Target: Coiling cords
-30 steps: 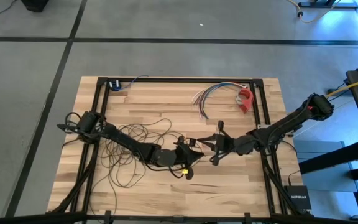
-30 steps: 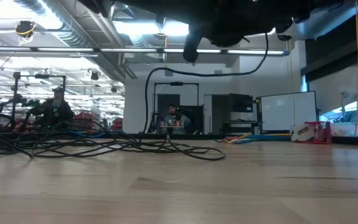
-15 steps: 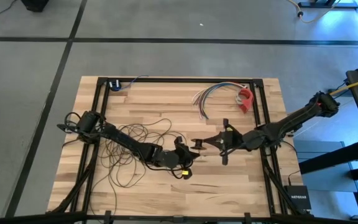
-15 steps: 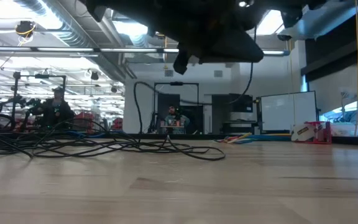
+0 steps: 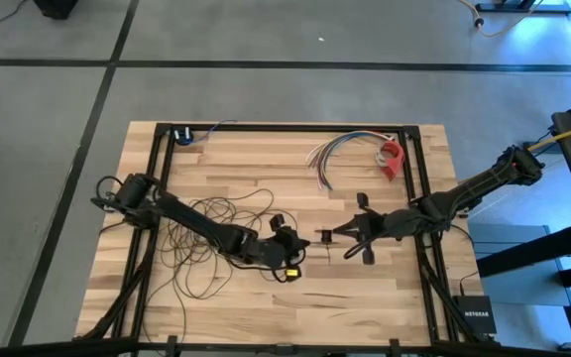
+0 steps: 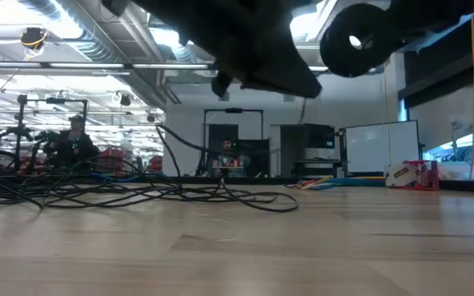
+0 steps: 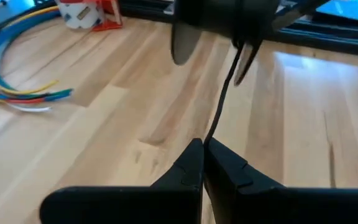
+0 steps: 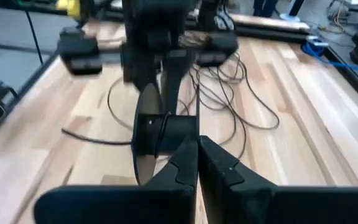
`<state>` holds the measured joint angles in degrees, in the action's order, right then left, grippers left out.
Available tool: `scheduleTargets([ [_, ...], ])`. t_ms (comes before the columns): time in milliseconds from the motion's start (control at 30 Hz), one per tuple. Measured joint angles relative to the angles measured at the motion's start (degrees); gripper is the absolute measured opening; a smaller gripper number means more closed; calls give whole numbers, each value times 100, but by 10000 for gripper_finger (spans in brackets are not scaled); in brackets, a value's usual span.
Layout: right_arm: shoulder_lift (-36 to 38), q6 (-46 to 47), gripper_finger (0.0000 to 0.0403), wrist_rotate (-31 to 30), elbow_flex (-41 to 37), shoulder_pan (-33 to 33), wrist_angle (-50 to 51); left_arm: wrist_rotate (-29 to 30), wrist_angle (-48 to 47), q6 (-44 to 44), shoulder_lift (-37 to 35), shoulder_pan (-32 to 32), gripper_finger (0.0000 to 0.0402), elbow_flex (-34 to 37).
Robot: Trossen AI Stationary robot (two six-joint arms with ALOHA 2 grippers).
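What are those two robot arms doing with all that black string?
It is a long thin cord, and the two arms are tidying it up on the wooden table. Most of it lies in a loopy heap on the left side. The left tool is shut on a stretch of the cord near the middle of the table. The right tool faces it, shut on the round black puck at the cord's end. Some coloured wires lie untouched at the far edge.

cords [image 6: 138,194] blurred, arms cut off above
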<state>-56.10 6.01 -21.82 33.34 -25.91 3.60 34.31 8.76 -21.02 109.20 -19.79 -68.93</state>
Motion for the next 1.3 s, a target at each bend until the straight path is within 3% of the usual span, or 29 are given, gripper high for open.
scheduleTargets([
  [333, -193, -2, 10, 108, 4, 7, 164, 87, -237, 164, -550, 0, 1, 7],
  [467, -370, -19, 10, -105, 4, 7, 205, 104, -179, 152, -692, 2, 1, 9],
  [667, -623, -33, 10, -488, 4, 6, 43, 109, 267, 227, -710, 30, 1, 11],
  [1300, -708, -329, 2, -404, 2, 6, -392, 107, 127, 200, -710, 39, 1, 11],
])
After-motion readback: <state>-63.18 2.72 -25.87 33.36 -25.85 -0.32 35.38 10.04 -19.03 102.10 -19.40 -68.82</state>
